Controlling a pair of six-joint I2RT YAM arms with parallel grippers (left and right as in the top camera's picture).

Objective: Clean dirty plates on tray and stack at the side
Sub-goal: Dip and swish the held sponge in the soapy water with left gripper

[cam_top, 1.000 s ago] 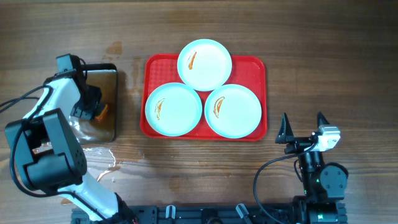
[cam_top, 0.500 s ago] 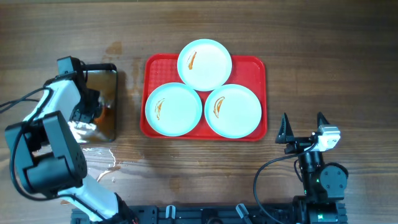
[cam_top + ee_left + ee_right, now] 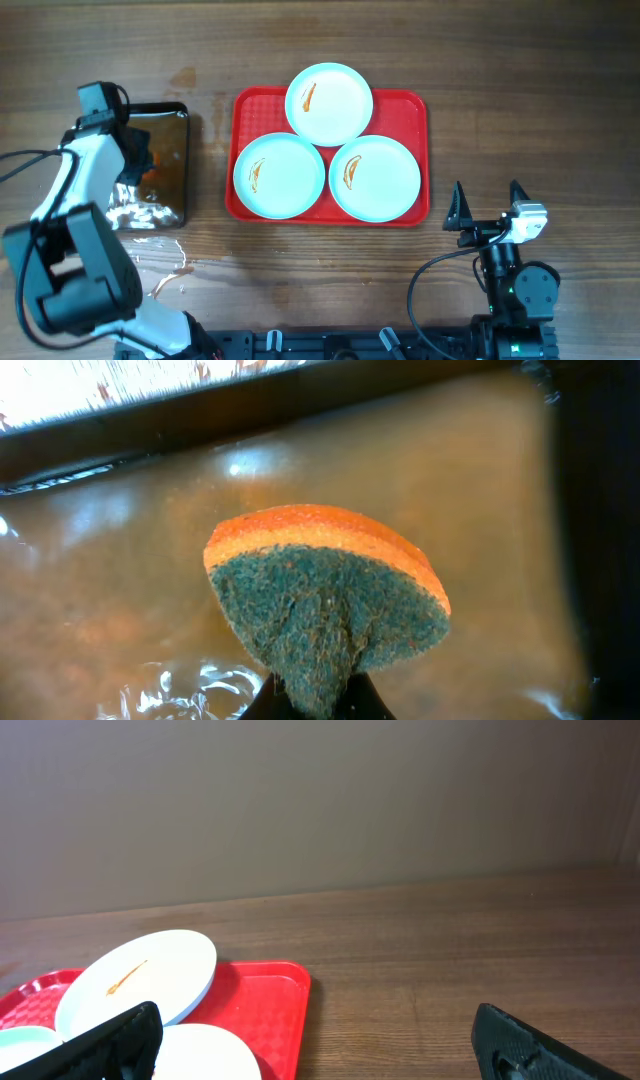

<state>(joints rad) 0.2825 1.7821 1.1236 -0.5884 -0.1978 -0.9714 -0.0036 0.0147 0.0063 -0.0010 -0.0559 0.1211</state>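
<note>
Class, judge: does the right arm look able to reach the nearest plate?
Probably yes: the right gripper is open, and only bare table lies between it and that plate on the tray.

Left fingers have clamped the sponge — and shifted up the pan (toward its far end).
</note>
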